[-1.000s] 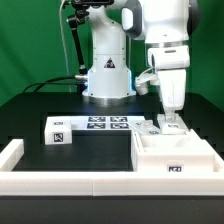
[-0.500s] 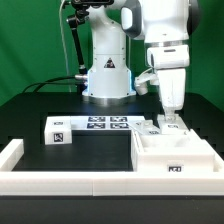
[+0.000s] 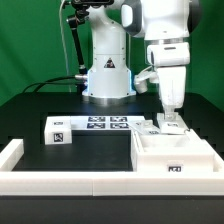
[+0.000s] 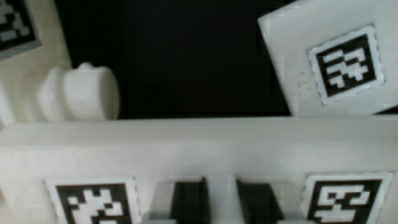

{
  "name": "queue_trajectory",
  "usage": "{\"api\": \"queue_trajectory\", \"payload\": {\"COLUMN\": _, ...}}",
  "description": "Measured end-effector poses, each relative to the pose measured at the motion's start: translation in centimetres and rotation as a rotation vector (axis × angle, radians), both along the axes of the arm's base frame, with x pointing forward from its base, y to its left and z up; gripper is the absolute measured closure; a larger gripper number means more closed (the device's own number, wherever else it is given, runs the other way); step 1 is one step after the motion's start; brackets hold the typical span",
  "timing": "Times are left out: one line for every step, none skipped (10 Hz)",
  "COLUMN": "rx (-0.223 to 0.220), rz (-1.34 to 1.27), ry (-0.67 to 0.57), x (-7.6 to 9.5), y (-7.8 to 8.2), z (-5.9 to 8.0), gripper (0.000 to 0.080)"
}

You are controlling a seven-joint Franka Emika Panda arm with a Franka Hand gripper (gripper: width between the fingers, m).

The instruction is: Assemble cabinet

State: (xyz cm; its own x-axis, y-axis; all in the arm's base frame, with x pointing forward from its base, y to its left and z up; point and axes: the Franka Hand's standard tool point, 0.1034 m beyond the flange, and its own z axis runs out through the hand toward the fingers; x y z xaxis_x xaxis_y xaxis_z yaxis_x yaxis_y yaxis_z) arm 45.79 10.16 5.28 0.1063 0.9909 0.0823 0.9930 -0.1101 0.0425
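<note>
Border rail [image 3: 12, 152], low, white, at exterior view's left on black surface [image 3: 40, 105]. Small white tagged block [image 3: 56, 130] next, near flat white marker board [image 3: 105, 124]. Large white plastic cabinet [image 3: 175, 158], box-shaped, at exterior view's right. Pincer [image 3: 172, 124] down at cabinet's rear wall; clenched.

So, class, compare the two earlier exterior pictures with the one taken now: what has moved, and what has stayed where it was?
The arm and its gripper have barely moved, staying low at the back wall of the cabinet. A white tagged part is grasped, nothing released. The cabinet, the loose white block and the marker board lie as before.
</note>
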Motion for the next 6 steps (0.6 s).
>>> {"api": "queue_trajectory", "payload": {"rx": 0.002, "rz": 0.0, "ry": -0.002, "x": 0.2, "y": 0.1, "z": 0.0, "gripper": 0.0729}}
{"api": "queue_trajectory", "payload": {"rx": 0.005, "rz": -0.002, "ry": -0.007, "x": 0.7, "y": 0.2, "z": 0.0, "gripper": 0.0729}}
{"api": "queue_trajectory", "payload": {"rx": 0.007, "rz": -0.006, "ry": -0.01, "x": 1.2, "y": 0.3, "z": 0.1, "gripper": 0.0729}}
{"api": "queue_trajectory", "payload": {"rx": 0.008, "rz": -0.01, "ry": -0.013, "x": 1.5, "y": 0.4, "z": 0.2, "gripper": 0.0729}}
{"api": "queue_trajectory", "payload": {"rx": 0.008, "rz": -0.014, "ry": -0.012, "x": 1.5, "y": 0.4, "z": 0.1, "gripper": 0.0729}}
{"api": "queue_trajectory", "payload": {"rx": 0.01, "rz": -0.015, "ry": -0.013, "x": 1.5, "y": 0.4, "z": 0.0, "gripper": 0.0729}}
